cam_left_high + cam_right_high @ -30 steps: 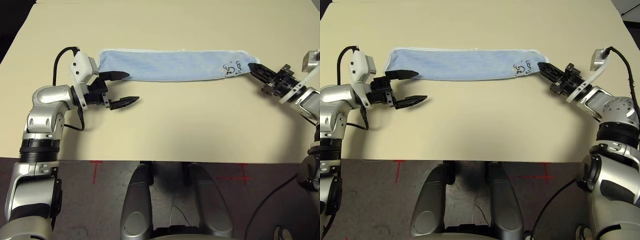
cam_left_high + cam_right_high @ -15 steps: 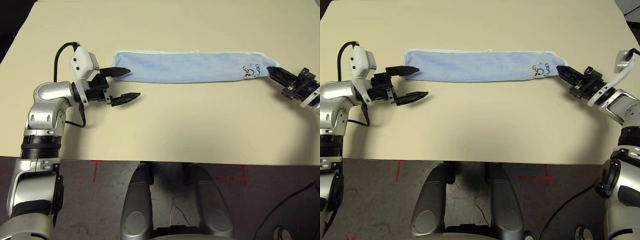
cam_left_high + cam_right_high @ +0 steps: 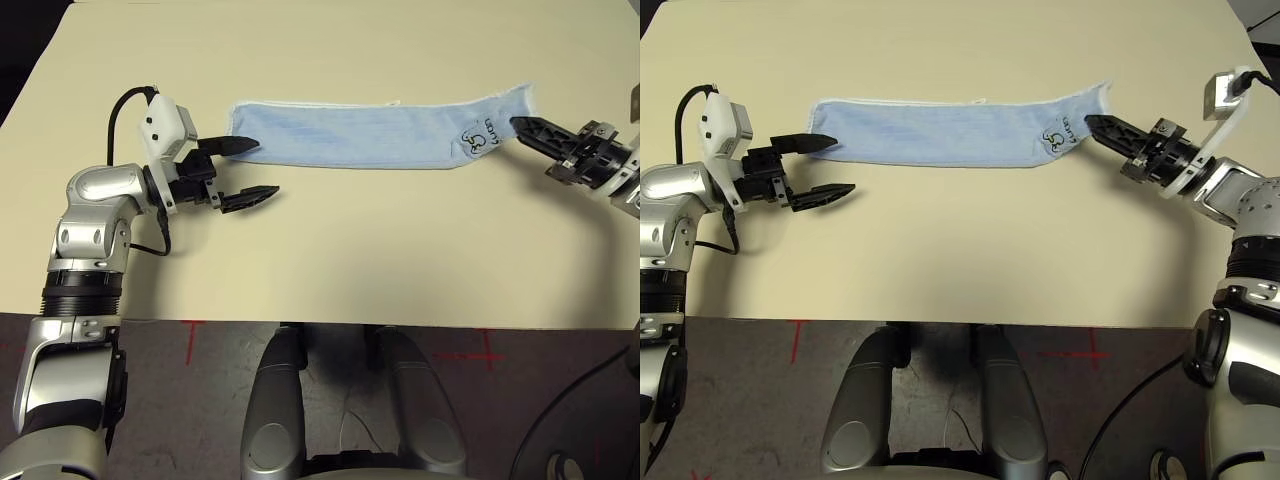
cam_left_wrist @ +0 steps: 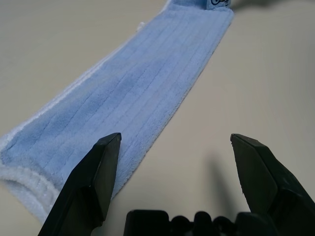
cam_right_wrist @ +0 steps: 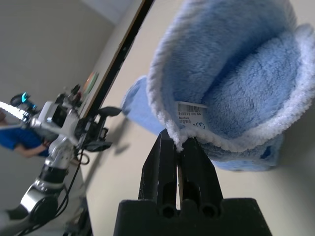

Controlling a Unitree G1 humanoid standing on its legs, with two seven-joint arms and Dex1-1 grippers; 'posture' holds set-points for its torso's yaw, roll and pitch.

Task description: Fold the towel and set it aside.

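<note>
The towel is a light-blue strip folded lengthwise, stretched across the far half of the table, with dark marks near its right end. My right gripper is shut on the towel's right edge and holds that end lifted off the table; the right wrist view shows the white hem and a small tag just above the closed fingertips. My left gripper is open at the towel's left end, one finger lying over the towel's corner, the other over bare table.
The cream table has free room in front of the towel and behind it. Its near edge runs above a dark floor with red cross marks. A cable loops from my left wrist.
My right gripper has lifted the towel's right end and carried it left and away from me. The towel's left end slid right earlier. The left gripper moved slightly right, then stayed.
</note>
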